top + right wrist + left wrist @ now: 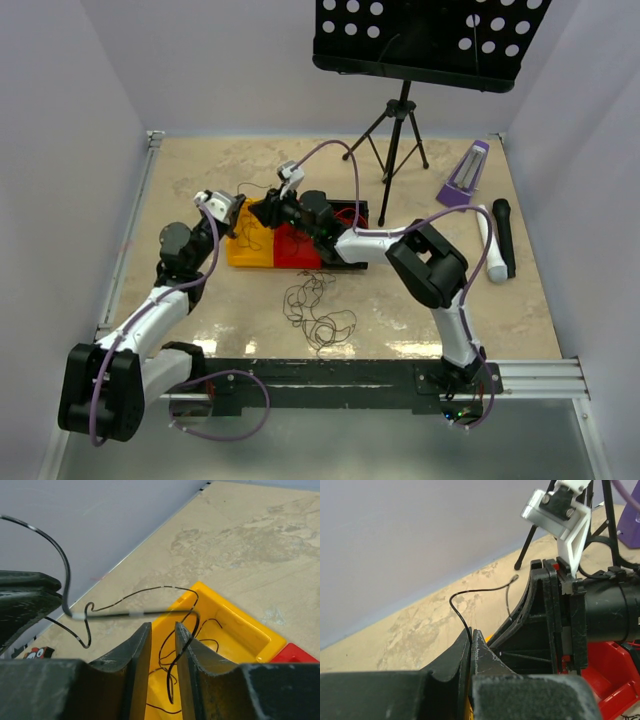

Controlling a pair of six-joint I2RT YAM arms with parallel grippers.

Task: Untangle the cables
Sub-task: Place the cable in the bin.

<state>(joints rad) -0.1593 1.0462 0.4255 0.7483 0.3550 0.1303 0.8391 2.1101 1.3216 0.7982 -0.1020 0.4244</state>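
Bench (pixel 420 300) carries a yellow bin (pixel 248 252) and a red bin (pixel 298 248) touching side by side, with both arms converged above them.

Left gripper (pixel 471 635): closed, with a black cable (pixel 465 587) pinched between its tips. The strand rises out of the pinch, arches over and runs on toward the other arm.

Right gripper (pixel 161 630): fingers slightly apart with a narrow gap, wider than the string-thin cable, so nothing is judged clamped. It sits just beside the left gripper, directly above the yellow bin.

Key relation: from the right wrist, the held strand's long axis lies crosswise just beyond the right fingertips, not along the gap between them. From there it turns downward, in line with the gap, into the yellow bin, where more dark loops lie. The right gripper is the free one and the nearer to that span, so a second grasp would fall to it.

A separate loose tangle (pixel 318 310) of dark cables rests on the bench nearer the arm bases, well apart from both grippers and not yet addressed.
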